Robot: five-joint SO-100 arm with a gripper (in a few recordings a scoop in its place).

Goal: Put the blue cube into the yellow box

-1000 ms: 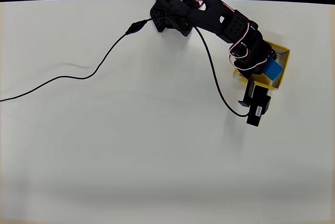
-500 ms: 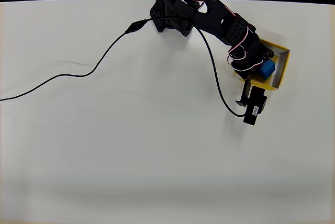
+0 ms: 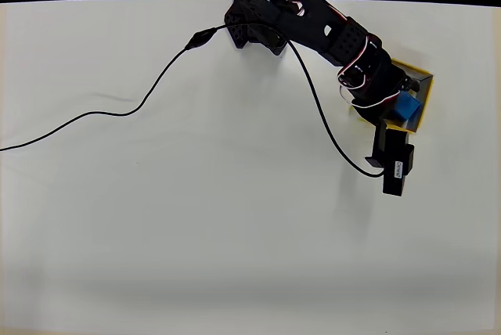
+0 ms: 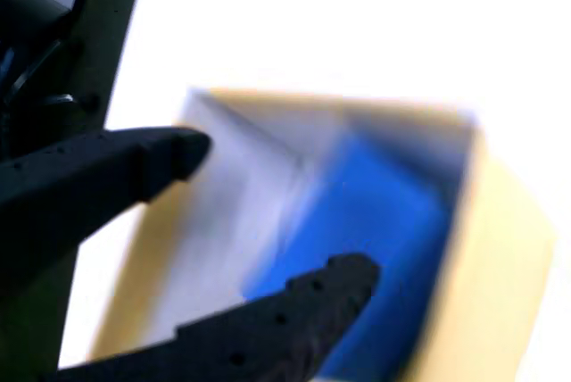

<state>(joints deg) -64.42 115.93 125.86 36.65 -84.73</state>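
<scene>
One blue cube [image 4: 375,221] inside yellow box [image 4: 500,257], pincer [image 4: 277,212] apart

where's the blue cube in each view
Overhead view: the blue cube sits at the right, inside the yellow box, half hidden under the arm.
Wrist view: the blue cube is centre-right, blurred, beyond the open fingers.
Shared landmark: the yellow box around it.
</scene>
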